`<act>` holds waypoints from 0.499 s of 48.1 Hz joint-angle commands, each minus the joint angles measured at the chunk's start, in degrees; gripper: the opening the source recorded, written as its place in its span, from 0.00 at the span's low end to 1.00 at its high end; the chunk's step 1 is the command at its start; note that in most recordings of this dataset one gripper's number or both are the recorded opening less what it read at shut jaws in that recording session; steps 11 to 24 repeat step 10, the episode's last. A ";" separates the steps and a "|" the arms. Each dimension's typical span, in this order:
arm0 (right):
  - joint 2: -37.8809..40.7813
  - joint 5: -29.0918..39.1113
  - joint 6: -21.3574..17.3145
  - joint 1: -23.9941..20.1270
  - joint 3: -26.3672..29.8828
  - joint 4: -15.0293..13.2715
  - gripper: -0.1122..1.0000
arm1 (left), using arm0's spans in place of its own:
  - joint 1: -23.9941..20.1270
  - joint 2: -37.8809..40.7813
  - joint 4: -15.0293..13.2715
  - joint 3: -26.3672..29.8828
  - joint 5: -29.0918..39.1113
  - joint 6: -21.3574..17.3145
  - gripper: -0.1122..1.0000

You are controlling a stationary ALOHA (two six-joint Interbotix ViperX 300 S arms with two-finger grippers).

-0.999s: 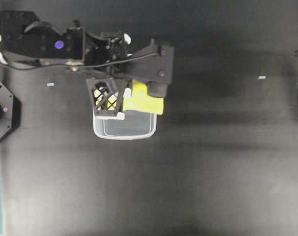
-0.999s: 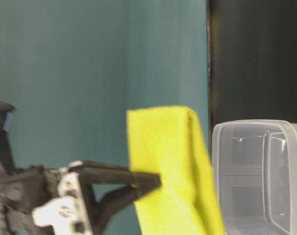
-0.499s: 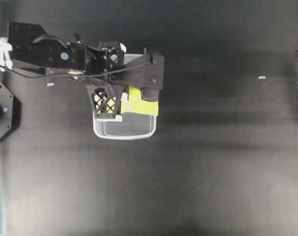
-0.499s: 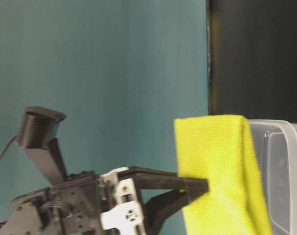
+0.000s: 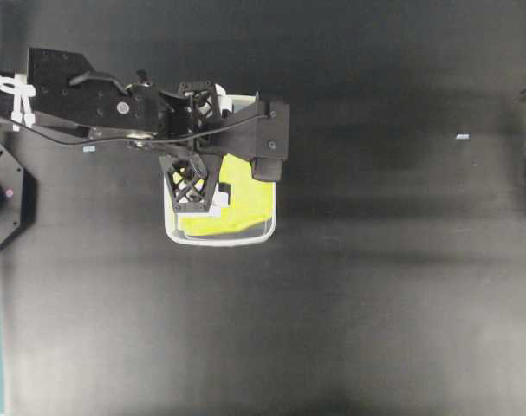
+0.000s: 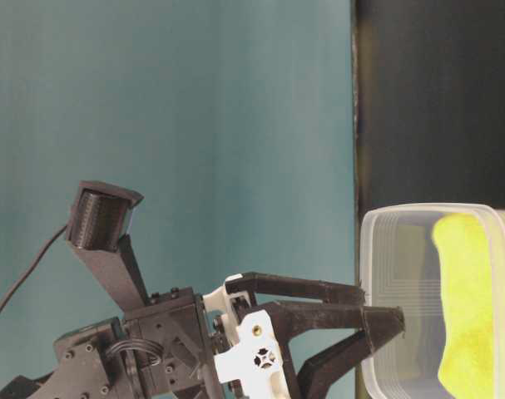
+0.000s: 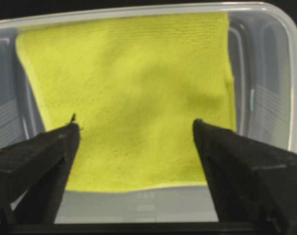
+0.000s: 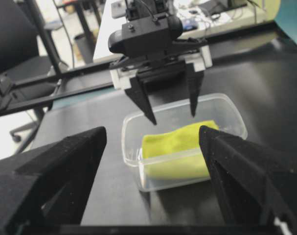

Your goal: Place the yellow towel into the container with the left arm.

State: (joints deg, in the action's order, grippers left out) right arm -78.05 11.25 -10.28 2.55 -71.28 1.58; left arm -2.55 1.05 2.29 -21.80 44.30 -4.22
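The yellow towel (image 5: 245,206) lies inside the clear container (image 5: 219,243), leaning against one long wall. My left gripper (image 5: 228,192) hovers over the tub, open and empty, its fingertips just above the towel and apart from it. In the left wrist view the towel (image 7: 133,93) fills most of the container (image 7: 265,14), and the left gripper (image 7: 136,128) has its jaws wide apart. The right wrist view shows the towel (image 8: 180,139) in the container (image 8: 177,157) under the left gripper (image 8: 172,117). My right gripper (image 8: 152,134) is open, empty and well back from the tub.
The tub stands on a black tabletop (image 5: 375,286) with two small pale marks (image 5: 460,136). A teal wall (image 6: 194,125) stands behind the table. Office furniture (image 8: 21,44) shows beyond the table's far edge.
The left gripper carried the towel over the tub, lowered and opened. The towel dropped out of the jaws and now lies in the container.
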 commanded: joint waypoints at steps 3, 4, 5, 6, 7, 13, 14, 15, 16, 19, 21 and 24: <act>0.62 -0.44 -0.44 0.09 0.35 -0.09 0.77 | -0.35 -4.22 0.18 1.67 1.49 0.97 0.90; 0.62 -0.35 -0.44 0.18 0.44 -0.09 0.77 | -0.44 -4.92 0.18 1.85 1.49 1.05 0.90; 0.53 -0.35 -0.44 0.18 0.44 -0.09 0.77 | -0.44 -6.24 0.18 2.02 1.41 0.70 0.90; 0.44 -0.26 -0.44 0.18 0.44 0.00 0.77 | -0.44 -7.12 0.18 2.02 1.23 0.62 0.90; 0.44 -0.26 -0.44 0.18 0.53 -0.09 0.77 | -0.44 -8.00 0.18 2.11 0.97 0.62 0.90; 0.44 -0.26 -0.44 0.18 0.44 -0.09 0.77 | -0.44 -10.90 0.18 1.85 -0.88 0.62 0.90; 0.44 -0.26 -0.44 0.18 0.44 -0.09 0.77 | -0.44 -10.90 0.18 1.85 -0.88 0.62 0.90; 0.44 -0.26 -0.44 0.18 0.44 -0.09 0.77 | -0.44 -10.90 0.18 1.85 -0.88 0.62 0.90; 0.44 -0.26 -0.44 0.18 0.44 -0.09 0.77 | -0.44 -10.90 0.18 1.85 -0.88 0.62 0.90; 0.44 -0.26 -0.44 0.18 0.44 -0.09 0.77 | -0.44 -10.90 0.18 1.85 -0.88 0.62 0.90; 0.44 -0.26 -0.44 0.18 0.44 -0.09 0.77 | -0.44 -10.90 0.18 1.85 -0.88 0.62 0.90; 0.44 -0.26 -0.44 0.18 0.44 -0.09 0.77 | -0.44 -10.90 0.18 1.85 -0.88 0.62 0.90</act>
